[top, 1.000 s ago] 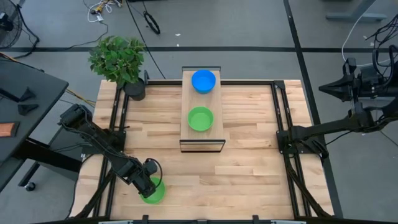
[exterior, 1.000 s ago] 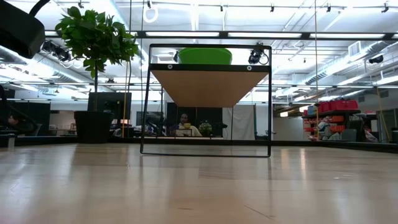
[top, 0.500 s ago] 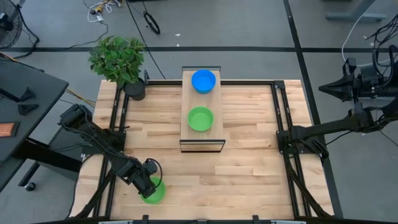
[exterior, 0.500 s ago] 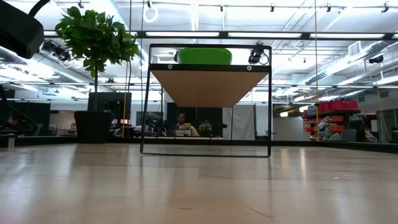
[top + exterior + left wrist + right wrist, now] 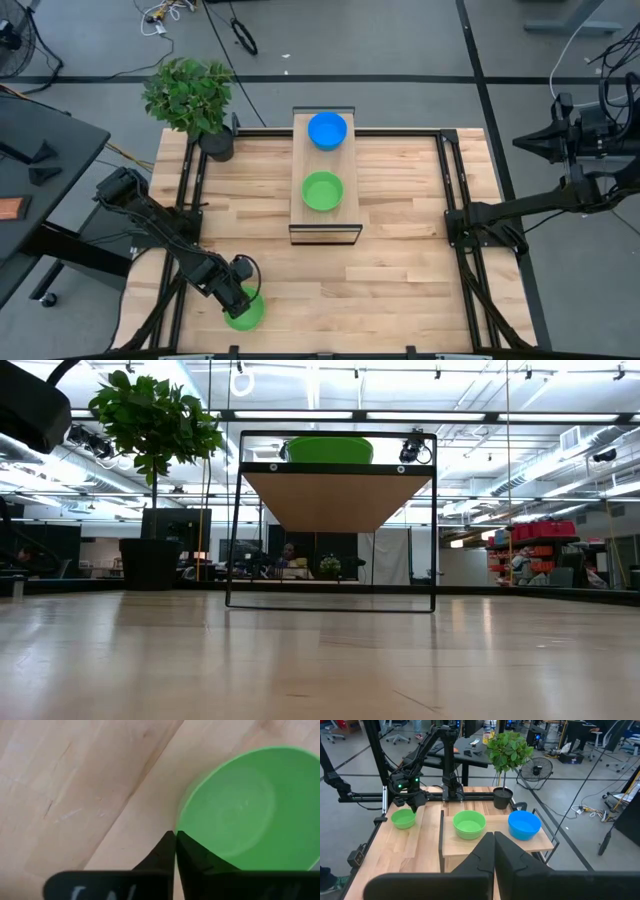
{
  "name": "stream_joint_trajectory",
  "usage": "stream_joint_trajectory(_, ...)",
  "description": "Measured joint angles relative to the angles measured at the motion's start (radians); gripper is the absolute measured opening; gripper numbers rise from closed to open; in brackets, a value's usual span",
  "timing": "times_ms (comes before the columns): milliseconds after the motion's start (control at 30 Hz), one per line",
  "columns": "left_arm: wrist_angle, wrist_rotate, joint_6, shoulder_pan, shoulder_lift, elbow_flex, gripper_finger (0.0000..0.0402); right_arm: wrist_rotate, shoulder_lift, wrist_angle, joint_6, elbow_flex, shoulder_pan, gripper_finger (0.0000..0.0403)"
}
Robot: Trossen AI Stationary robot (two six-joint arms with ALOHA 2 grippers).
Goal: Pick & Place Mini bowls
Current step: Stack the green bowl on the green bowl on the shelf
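A green mini bowl (image 5: pixel 246 310) sits on the wooden table near its front left corner, with my left gripper (image 5: pixel 238 298) shut at its rim. On the raised shelf (image 5: pixel 300 215) at the table's middle stand a blue mini bowl (image 5: pixel 327 130) toward the far end and a second green mini bowl (image 5: pixel 322 190) nearer. My right gripper (image 5: pixel 494 837) is shut with nothing in it, waiting beyond the table's right edge. My left gripper pinches the green bowl's rim (image 5: pixel 178 826) on the side nearest the arm. One finger (image 5: pixel 192 855) is inside the bowl and the other (image 5: pixel 157 855) outside. The fingers come from above, slanting down. The bowl stands upright on the table.
A potted leafy plant (image 5: pixel 190 95) stands at the far left corner. The shelf's black frame (image 5: pixel 232 530) rises from the table's middle. Black rails (image 5: pixel 185 200) run along the table's left and right sides. Bare wood lies between the shelf and the front edge.
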Motion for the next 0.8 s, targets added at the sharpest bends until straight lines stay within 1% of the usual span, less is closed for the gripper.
stream_joint_trajectory(300,0.000,-0.006,0.001,0.000,-0.003,0.000,0.0004,0.000,0.000,0.000,0.000,0.000,0.000,0.0006)
stream_joint_trajectory(500,-0.011,-0.014,0.002,0.006,-0.034,0.011,0.0003,0.000,0.000,0.000,0.000,0.000,0.000,0.0006)
stream_joint_trajectory(800,-0.038,-0.096,0.076,0.056,-0.083,0.102,0.0001,0.000,0.000,0.000,0.000,0.000,0.000,0.0006)
